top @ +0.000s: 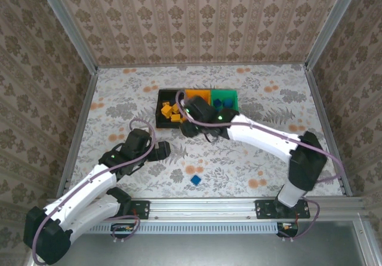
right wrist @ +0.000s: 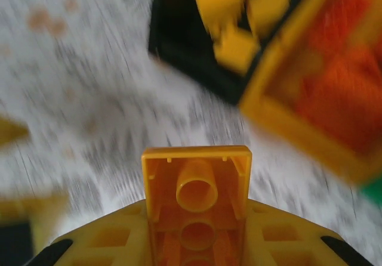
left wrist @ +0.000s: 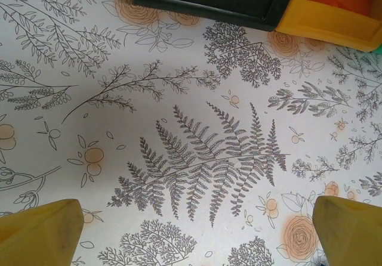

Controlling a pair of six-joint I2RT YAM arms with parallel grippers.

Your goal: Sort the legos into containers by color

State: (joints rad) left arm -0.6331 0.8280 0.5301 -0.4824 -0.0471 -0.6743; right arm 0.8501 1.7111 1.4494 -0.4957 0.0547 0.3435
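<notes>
Now right pincer [top: 192, 127] pinches one yellow brick [right wrist: 197, 194], left pincer [left wrist: 191, 230] spread, one blue brick [top: 195, 179] loose.

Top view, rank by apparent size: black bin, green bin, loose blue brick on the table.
1. black bin and green bin: look about alike. The right arm covers part of the green one, so I won't rank them.
2. loose blue brick: far smaller than either.

I am finding no lettering, labels, brands or numbers that I can read on the worktop [top: 256, 99], bins [left wrist: 203, 3], bricks [top: 195, 179] or walls [top: 197, 21].
</notes>
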